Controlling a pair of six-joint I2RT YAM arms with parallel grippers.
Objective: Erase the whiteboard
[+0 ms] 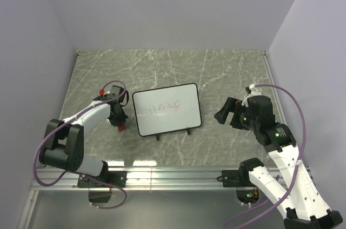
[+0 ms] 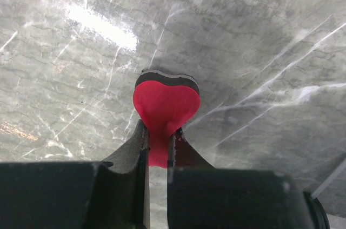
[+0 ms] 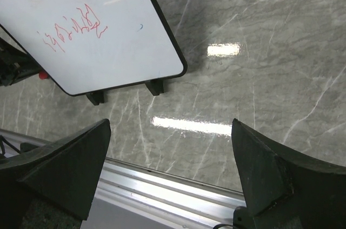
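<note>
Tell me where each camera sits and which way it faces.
Top external: above and behind, looking down on table, whiteboard, left arm, right arm.
Left wrist: on the left arm, facing the table; left tool pinches a red heart-shaped eraser.
Right wrist: facing down past the open right tool at the whiteboard.
Shared: whiteboard, in top and right-wrist views.

The left arm (image 1: 92,113) and right arm (image 1: 284,160) have white plastic shells over black joints, each trailed by a thin purple cable (image 1: 281,89). The right gripper (image 3: 170,125) has matte black, wedge-shaped fingers (image 3: 65,167).
</note>
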